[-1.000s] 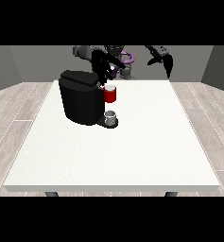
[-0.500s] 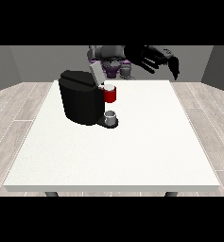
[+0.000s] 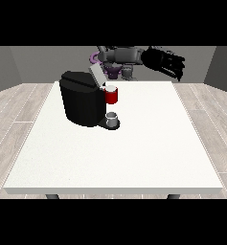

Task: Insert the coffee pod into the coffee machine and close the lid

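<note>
Since half a second ago, the black hand at the view's right [image 3: 166,63] has stayed raised beyond the table's far right edge, fingers spread apart and holding nothing. On the large white table [image 3: 134,153], a small grey cup-shaped thing [image 3: 112,118] sits at the foot of the black boxy coffee machine [image 3: 82,98], well left of that hand. Above it is a red thing at the machine [image 3: 111,96], under the tilted-up grey lid [image 3: 96,75].

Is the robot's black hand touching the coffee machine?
Apart. In the front view, the hand at the view's right is raised above the table's far edge, well to the right of the coffee machine, with the robot's grey arm and body between them.
</note>
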Controlling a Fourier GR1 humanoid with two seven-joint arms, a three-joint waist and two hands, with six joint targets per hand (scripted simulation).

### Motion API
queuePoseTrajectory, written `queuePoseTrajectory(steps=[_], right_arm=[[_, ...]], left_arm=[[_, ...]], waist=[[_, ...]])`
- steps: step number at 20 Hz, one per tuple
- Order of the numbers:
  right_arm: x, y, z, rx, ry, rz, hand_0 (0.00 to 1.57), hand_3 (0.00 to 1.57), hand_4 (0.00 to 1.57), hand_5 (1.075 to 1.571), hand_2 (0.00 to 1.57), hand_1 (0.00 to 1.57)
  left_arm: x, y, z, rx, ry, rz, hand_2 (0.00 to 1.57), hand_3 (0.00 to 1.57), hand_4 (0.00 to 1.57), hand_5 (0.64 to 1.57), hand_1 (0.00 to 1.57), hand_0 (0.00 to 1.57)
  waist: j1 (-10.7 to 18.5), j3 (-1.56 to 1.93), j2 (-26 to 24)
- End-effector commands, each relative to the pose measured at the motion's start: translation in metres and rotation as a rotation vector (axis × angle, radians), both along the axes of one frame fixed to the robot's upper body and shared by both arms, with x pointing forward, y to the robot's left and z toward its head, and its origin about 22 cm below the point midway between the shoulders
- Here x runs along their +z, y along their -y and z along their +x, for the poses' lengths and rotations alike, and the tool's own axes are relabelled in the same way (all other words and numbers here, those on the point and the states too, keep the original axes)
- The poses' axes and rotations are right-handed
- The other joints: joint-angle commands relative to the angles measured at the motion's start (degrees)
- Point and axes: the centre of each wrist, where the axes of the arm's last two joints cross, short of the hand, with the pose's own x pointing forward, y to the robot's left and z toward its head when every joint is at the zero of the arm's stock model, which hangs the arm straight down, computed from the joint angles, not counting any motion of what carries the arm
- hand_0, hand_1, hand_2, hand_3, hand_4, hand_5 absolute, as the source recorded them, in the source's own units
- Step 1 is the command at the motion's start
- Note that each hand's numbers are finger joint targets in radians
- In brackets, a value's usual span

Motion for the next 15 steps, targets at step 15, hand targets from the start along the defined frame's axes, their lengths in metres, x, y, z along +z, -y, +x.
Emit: queuePoseTrajectory(steps=[15], right_arm=[[-0.128, -0.073, -0.017, 0.355, -0.078, 0.074, 0.0, 0.0, 0.26, 1.571, 0.0, 0.0]], left_arm=[[-0.08, -0.049, -0.038, 0.188, -0.208, -0.041, 0.0, 0.0, 0.27, 1.571, 0.0, 0.0]], waist=[[-13.53, -0.02, -12.7]])
